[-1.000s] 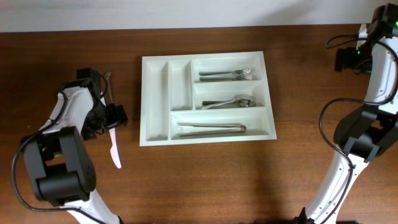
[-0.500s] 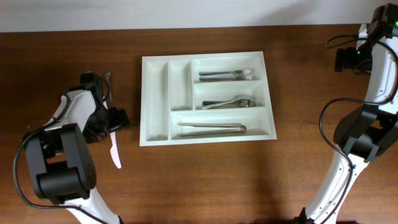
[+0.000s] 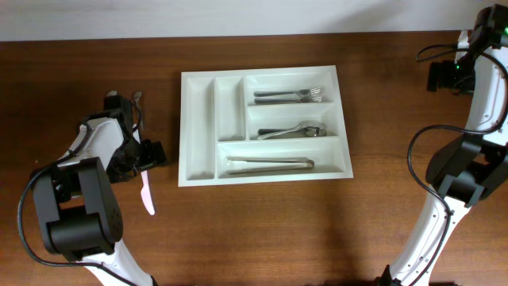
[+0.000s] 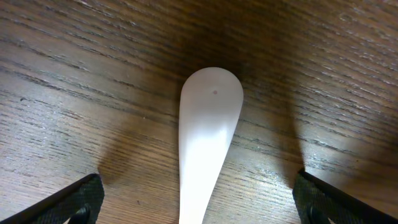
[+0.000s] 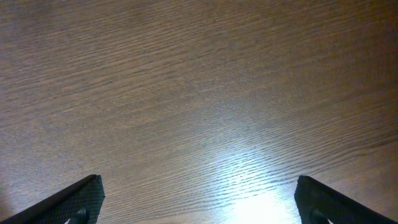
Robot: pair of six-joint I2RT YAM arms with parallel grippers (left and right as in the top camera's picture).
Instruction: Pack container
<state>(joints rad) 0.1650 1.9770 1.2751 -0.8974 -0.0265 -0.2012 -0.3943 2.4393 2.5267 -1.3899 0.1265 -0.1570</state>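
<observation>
Centrally on the wooden table (image 3: 317, 230) is set the container (image 3: 198, 127): white, rectangular, five-compartmented, with metal cutlery (image 3: 270, 164) laid in three. The left gripper (image 4: 199, 194) is spread astride a white utensil (image 4: 208, 137); the right gripper (image 5: 199, 196) is spread above wood, far right.

Both arms are wearing white shells over black joints. The left arm (image 3: 94, 141) is carrying a chunky black motor block (image 3: 79, 208). The right arm (image 3: 486, 95) is trailing a looping black cable (image 3: 412, 163). Blunt black fingers (image 4: 73, 199) are framing each wrist view.
</observation>
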